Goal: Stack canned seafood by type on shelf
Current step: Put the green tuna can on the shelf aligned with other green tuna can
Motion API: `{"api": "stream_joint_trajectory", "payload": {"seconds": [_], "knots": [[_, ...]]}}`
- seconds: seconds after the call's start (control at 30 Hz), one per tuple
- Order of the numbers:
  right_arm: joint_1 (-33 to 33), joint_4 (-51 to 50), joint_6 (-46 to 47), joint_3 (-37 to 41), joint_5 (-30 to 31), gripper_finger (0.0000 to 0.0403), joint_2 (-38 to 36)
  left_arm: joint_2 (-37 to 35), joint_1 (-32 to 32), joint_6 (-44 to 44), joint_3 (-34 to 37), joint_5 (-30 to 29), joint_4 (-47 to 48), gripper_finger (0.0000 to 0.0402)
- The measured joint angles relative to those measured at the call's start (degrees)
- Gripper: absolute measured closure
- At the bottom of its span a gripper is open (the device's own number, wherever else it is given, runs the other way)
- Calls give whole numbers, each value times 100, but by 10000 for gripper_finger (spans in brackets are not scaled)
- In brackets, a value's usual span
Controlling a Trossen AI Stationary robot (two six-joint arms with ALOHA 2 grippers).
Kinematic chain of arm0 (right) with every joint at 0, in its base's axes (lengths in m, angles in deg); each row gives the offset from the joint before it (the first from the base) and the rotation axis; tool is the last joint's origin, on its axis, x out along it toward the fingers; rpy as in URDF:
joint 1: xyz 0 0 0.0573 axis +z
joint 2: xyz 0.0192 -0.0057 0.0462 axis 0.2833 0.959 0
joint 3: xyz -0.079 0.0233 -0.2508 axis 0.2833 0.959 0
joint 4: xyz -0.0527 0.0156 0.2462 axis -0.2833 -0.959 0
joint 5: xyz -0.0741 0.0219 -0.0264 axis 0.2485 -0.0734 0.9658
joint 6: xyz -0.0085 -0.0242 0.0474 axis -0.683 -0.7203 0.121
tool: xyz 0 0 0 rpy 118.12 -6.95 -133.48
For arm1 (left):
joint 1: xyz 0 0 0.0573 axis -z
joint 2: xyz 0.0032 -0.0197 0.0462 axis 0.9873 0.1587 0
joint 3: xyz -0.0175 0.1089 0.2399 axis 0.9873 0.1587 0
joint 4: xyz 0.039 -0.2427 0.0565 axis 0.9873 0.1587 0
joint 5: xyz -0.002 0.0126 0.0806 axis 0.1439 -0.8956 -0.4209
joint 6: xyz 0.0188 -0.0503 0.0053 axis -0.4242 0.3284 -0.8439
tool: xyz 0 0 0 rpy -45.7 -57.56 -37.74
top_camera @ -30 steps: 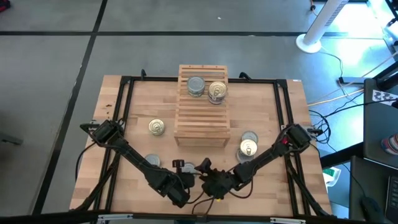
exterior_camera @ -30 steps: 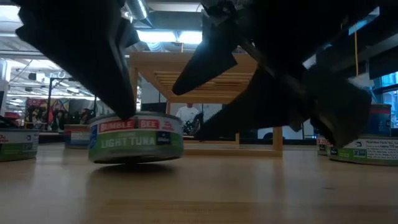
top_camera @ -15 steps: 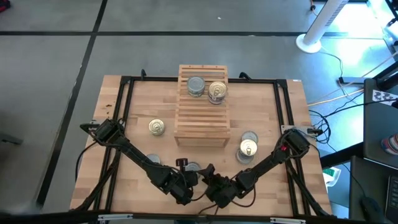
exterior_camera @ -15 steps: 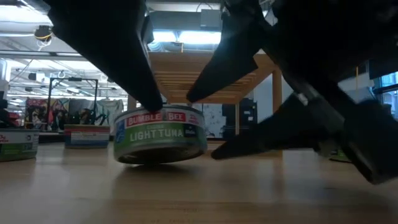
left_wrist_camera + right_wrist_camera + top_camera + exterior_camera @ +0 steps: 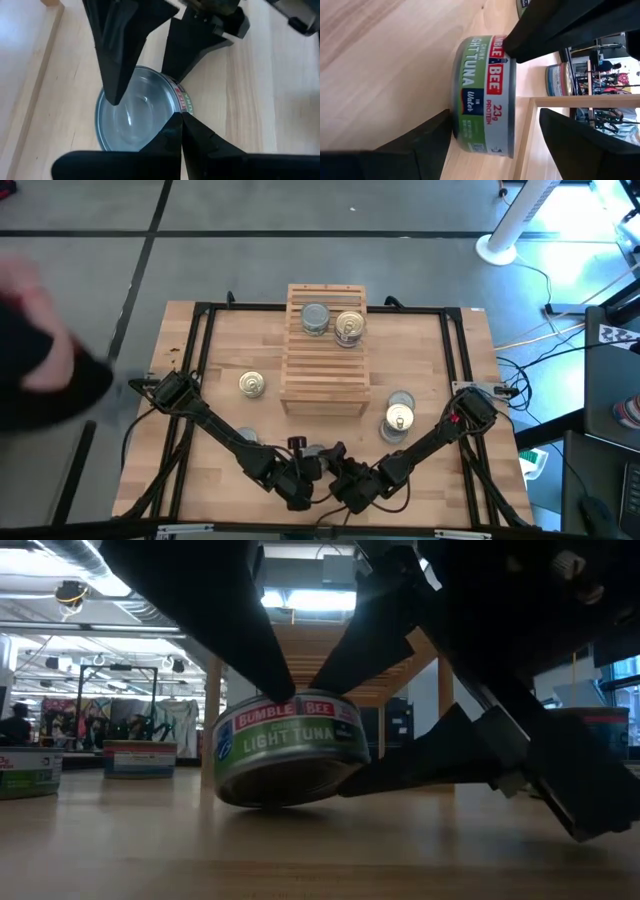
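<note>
A green-labelled tuna can (image 5: 288, 748) stands tilted on the table near its front edge, resting on its lower left rim with its right side raised. My left gripper (image 5: 180, 117) is shut, its tip on the can's top. My right gripper (image 5: 495, 115) is open around the can from the right. One of its fingers (image 5: 420, 765) is low by the raised rim and the other (image 5: 365, 640) is above the top, apart from it. Two more cans (image 5: 315, 318) (image 5: 349, 327) stand on the far end of the slatted shelf (image 5: 324, 370). My left gripper presses its shut fingertips on the rim of the can's silver top (image 5: 172, 107), slanting down from above. The can tips under it, with its left lower rim on the table. My right gripper lays its lower finger's tip (image 5: 447, 120) against the can's raised bottom rim (image 5: 455, 125), coming nearly level from the right. The other finger does not touch the can.
A gold-topped can (image 5: 252, 384) lies left of the shelf. A stack of cans (image 5: 399, 416) stands to its right, and another can (image 5: 243, 438) lies under my left arm. A person's blurred shape (image 5: 40, 360) shows beyond the table's left edge.
The can has slid toward the table's right and near edge under my shut left gripper and has tipped further, its right side rising. My right gripper has sunk and rolled, so its lower finger now lies at the raised rim. A person has come into view at the left.
</note>
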Motion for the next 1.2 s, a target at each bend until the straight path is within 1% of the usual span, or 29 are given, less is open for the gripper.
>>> {"api": "stream_joint_trajectory", "payload": {"seconds": [0.1,0.2,0.3,0.5,0.6,0.67,0.83,0.87,0.97,1.07,1.2], "knots": [[0,2,6,0,0,108,0,0,0,-68,0,0,-44,401],[0,2,10,0,0,125,0,0,0,-72,0,0,-39,401],[0,-10,10,0,-28,162,0,-2,0,-73,0,0,-33,401],[6,-42,-48,0,-63,259,0,-18,4,-235,0,-22,-2,401],[9,-34,-55,0,-111,262,0,-22,4,-105,-2,10,-2,395],[9,-13,-65,0,-147,262,0,-22,0,-105,-4,137,-9,385],[7,-1,-67,0,-149,262,0,-36,2,-83,-13,241,-4,337],[5,15,-61,0,-154,262,0,-63,2,-86,-32,333,57,326],[-2,21,-49,0,-149,254,0,-207,-26,-160,-214,604,584,305],[-2,3,-49,0,-149,252,-17,-501,-35,-125,-426,654,1045,302],[-4,-22,-54,-78,-80,259,-137,-929,8,-117,-472,655,1335,313]]}}
